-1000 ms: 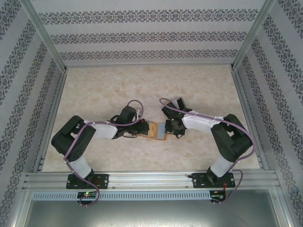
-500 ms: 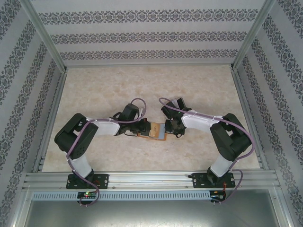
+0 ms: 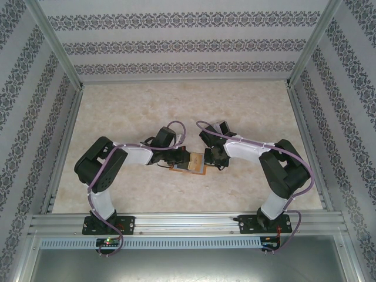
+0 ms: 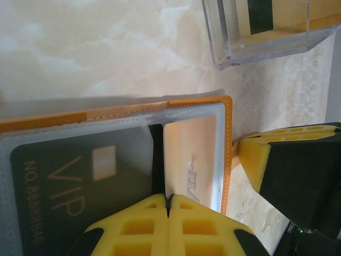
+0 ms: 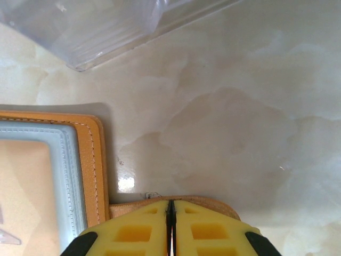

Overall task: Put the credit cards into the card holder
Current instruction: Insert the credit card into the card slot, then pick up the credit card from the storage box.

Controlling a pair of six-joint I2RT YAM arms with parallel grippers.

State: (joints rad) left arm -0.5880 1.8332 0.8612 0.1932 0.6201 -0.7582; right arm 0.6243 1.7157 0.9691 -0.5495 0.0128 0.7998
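Orange-tan leather-look card holder (image 3: 191, 164), one, lying open and flat on the marble-pattern desk (image 5: 240, 106), midway between the two arms.

- Clear inner pockets, grey-edged, stitched border. One pocket holds a dark card (image 4: 69, 181) lettered "VIP". The pocket next to it holds a pale peach card (image 4: 194, 154).
- Clasp tab (image 5: 181, 201), tan, projecting from the holder's edge on the right arm's side.
- Left tool (image 4: 168, 205): yellow pads pressed together with no gap, set over the inside of the holder at the peach card's inner edge, just over the dark card's end. Whether anything thin is nipped between the pads cannot be told.
- Right tool (image 5: 171, 205): pads closed to a hairline seam, tips touching the clasp tab. A grip on the tab cannot be confirmed. It stands just beside the holder on the side opposite the left tool.
- Clear plastic box (image 4: 266, 32), one, on the desk near the holder's far side, apart from it, with bare desk between.
- Obstruction: the left tool reaches over the holder to its middle, and the right tool crowds one short end. From above they and their cables hide only part of the holder.
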